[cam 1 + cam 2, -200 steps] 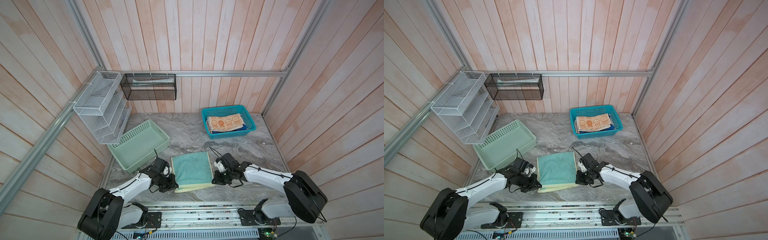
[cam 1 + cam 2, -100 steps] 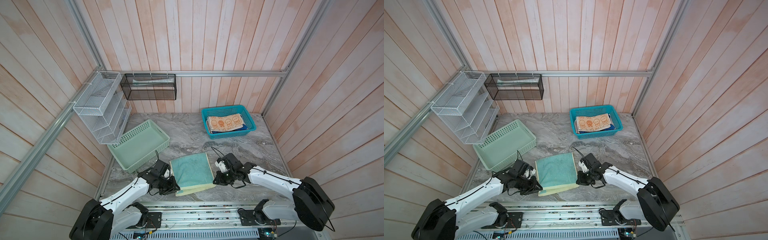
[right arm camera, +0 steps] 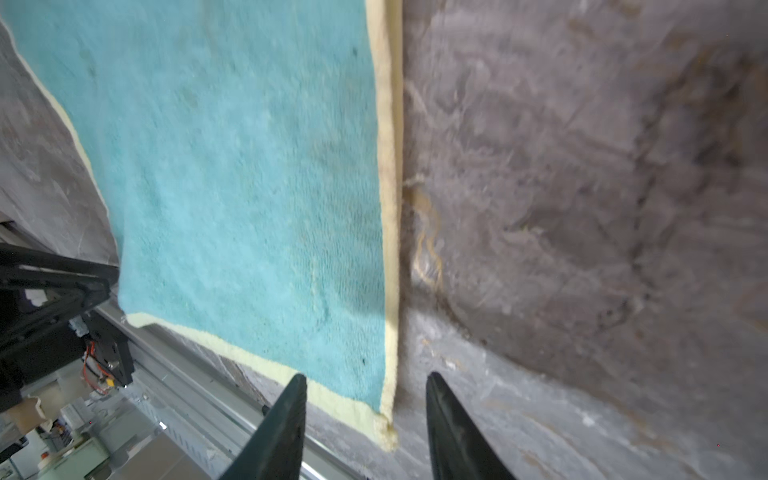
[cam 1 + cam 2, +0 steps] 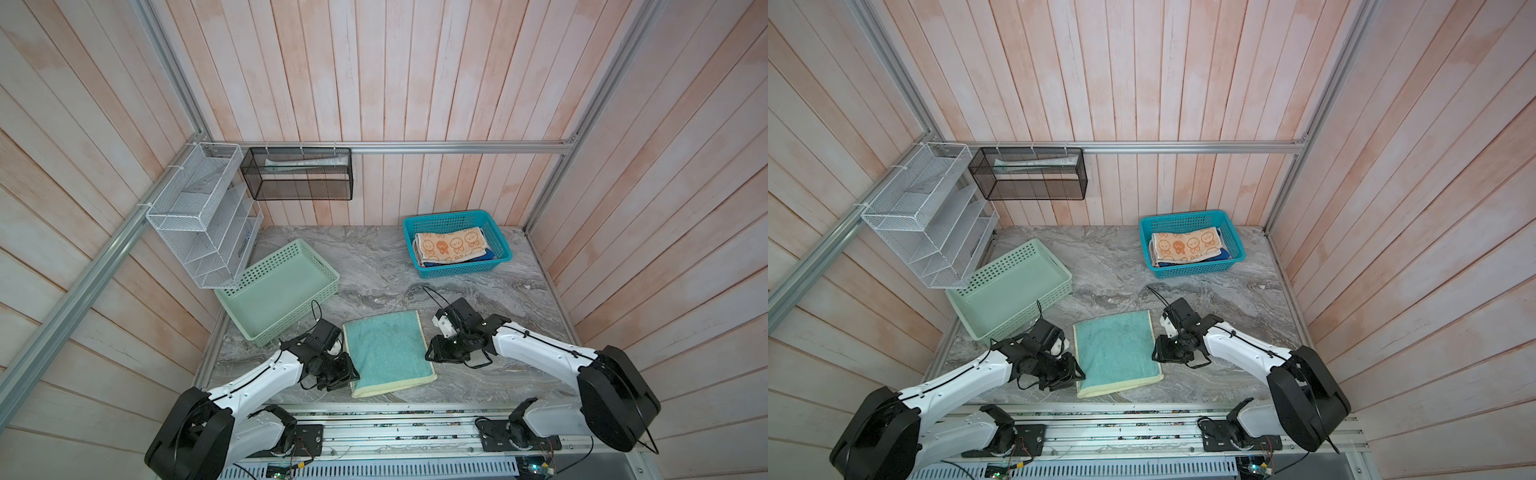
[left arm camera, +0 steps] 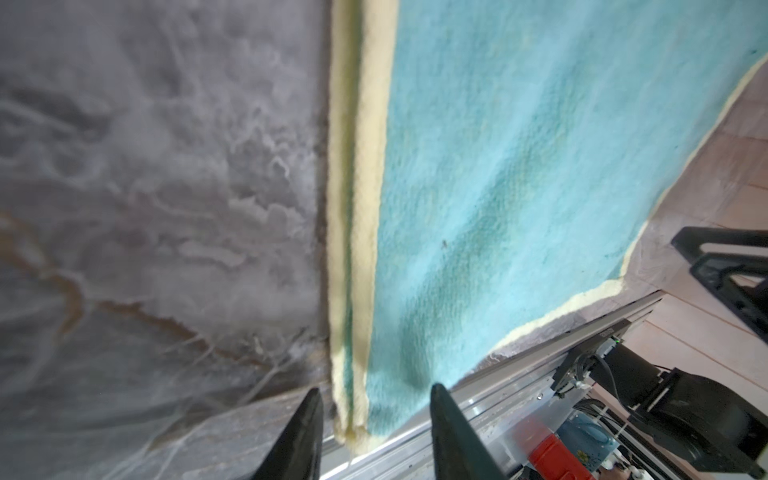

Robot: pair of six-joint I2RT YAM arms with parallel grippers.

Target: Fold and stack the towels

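Teal towel (image 4: 386, 353) released: left claw (image 5: 374, 390), right claw (image 3: 365, 376) now parted.

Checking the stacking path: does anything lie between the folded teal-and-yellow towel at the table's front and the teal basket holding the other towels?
Nothing visible does. The grey marble table between the folded teal-and-yellow terry towel and the teal plastic basket is bare; the mint-green plastic basket sits off to the left.

The folded towel (image 4: 386, 353) lies front-centre on the table (image 4: 374, 266); the basket (image 4: 461, 270) behind-right holds stacked towels (image 4: 451, 247).
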